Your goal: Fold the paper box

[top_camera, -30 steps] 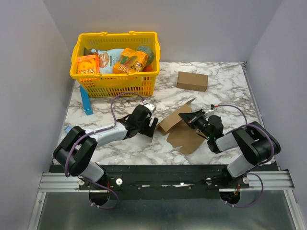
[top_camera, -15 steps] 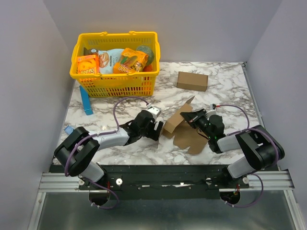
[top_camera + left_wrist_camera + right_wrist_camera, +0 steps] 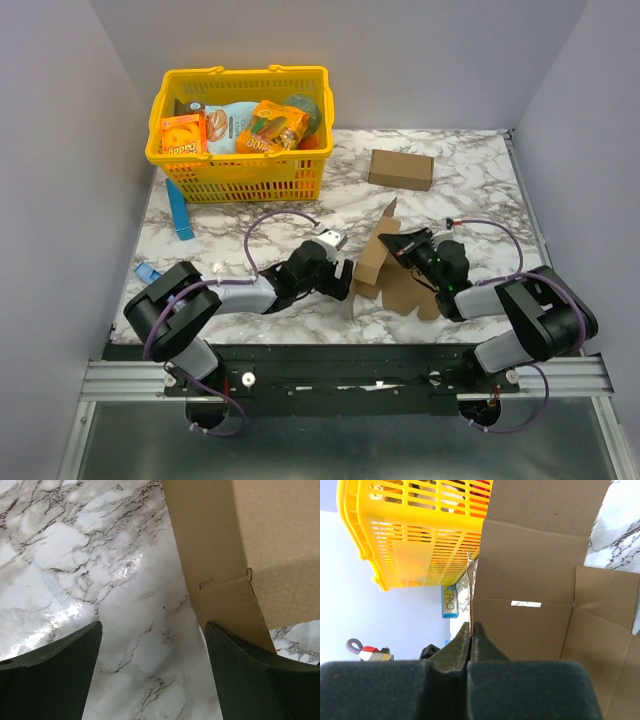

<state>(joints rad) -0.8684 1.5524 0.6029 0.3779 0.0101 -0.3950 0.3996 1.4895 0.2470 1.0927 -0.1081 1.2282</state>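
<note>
Right claw pressed tight on a raised flap edge of the paper box, partly upright near the desk centre, toward 6 o'clock. Left claw spread wide, low over marble at the box's 9 o'clock, one finger just beside a flap. Yellow basket at 11 o'clock
</note>
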